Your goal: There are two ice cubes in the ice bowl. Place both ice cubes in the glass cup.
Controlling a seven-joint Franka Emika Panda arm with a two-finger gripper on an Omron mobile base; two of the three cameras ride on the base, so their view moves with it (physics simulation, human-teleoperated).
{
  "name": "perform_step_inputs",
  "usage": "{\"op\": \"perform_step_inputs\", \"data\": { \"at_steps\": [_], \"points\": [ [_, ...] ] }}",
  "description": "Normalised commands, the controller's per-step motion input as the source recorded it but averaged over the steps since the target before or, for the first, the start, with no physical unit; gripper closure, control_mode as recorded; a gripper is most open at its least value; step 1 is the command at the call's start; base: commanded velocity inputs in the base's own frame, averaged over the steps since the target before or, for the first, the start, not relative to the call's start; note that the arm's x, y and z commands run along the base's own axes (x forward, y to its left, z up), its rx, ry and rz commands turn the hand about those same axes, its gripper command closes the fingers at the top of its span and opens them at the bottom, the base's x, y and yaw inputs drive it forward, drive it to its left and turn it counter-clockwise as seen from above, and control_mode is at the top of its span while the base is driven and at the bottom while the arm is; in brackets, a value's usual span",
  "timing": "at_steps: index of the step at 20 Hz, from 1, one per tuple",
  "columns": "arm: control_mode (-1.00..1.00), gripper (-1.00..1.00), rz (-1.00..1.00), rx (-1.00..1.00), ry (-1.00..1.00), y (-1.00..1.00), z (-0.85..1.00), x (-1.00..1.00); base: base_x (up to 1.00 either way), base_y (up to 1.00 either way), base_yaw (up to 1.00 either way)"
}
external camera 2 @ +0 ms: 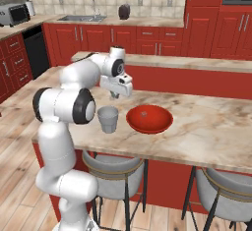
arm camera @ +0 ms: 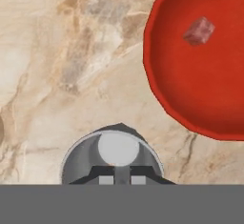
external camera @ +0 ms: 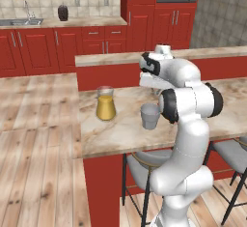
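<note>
Grey cup [arm camera: 112, 163] sits under near-shut gripper [arm camera: 122, 179], hold unclear; centre over rim before dropping, one cube [arm camera: 198, 30] left in bowl [arm camera: 162, 89].

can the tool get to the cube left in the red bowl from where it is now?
Probably yes. The tool hangs above the glass cup, and the ice bowl sits right beside it on the counter. The ice cube lies uncovered in the open bowl, with nothing standing between.

Glossy white rounded arm [external camera: 190, 139], dark joint bands, small dark-tipped tool [external camera 2: 115, 96]
</note>
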Motion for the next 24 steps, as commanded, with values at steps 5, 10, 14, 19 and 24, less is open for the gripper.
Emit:
{"op": "perform_step_inputs", "data": {
  "at_steps": [5, 10, 14, 19, 24],
  "points": [
    [-1.00, 1.00, 0.06, -0.07, 0.01, 0.32, -0.17, -0.03, 0.00, 0.00, 0.00],
    [-1.00, 1.00, 0.04, -0.09, 0.01, 0.01, -0.19, 0.00, 0.00, 0.00, 0.00],
    [-1.00, 1.00, 0.01, -0.03, 0.00, 0.00, -0.23, 0.00, 0.00, 0.00, 0.00],
    [-1.00, 1.00, 0.00, 0.00, -0.02, -0.02, -0.04, 0.00, 0.00, 0.00, 0.00],
    [-1.00, -1.00, 0.02, 0.00, -0.09, -0.66, 0.00, 0.06, 0.00, 0.00, 0.00]
  ]
}}
